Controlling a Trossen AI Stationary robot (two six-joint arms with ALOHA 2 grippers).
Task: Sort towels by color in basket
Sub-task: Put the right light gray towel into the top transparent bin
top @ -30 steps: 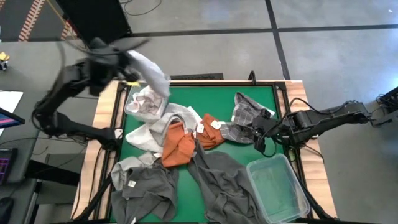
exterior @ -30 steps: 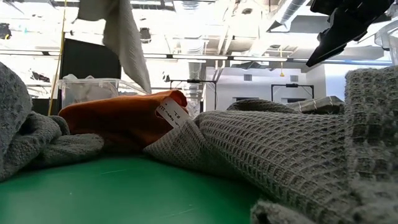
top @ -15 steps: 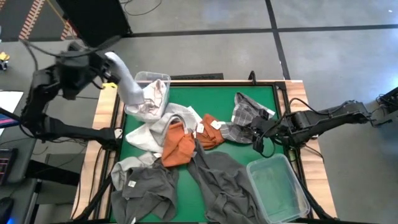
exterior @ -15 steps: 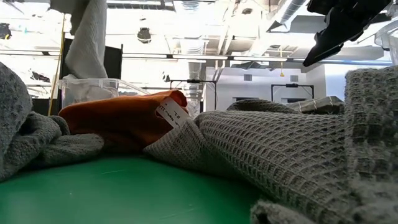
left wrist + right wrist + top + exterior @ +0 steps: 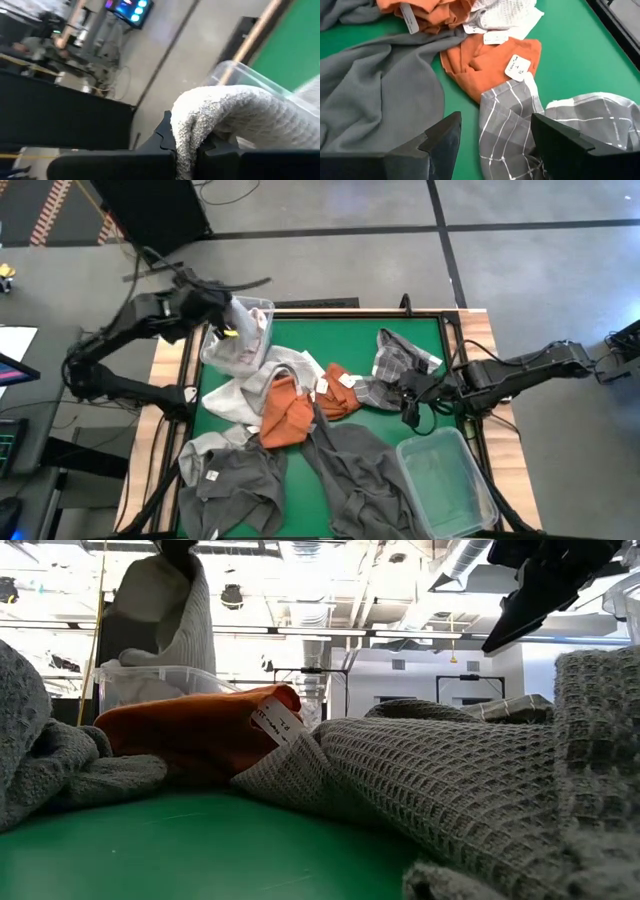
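The job has only just begun. Most of the towels are still in a messy heap on the green bench (image 5: 350, 345).

The biggest are the dark grey towels (image 5: 355, 470), spread out along the bottom of the high view. Above them, in the middle, lie the rust orange towels (image 5: 285, 415), with a pale grey towel (image 5: 245, 392) on their left side. A grey checked towel (image 5: 400, 365) lies at the right of the pile.

One clear basket (image 5: 243, 335) at the upper left already has light cloth in it. The left pincer (image 5: 228, 320) is shut tight on a pale towel (image 5: 240, 112) and holds it right over this basket, so I think this towel is about to go in.

The other clear basket (image 5: 445, 480), at the lower right, looks empty.

The right pincer (image 5: 492, 135) is partly open and holds nothing. It hangs just over the grey checked towel, which may be the next one to pick.
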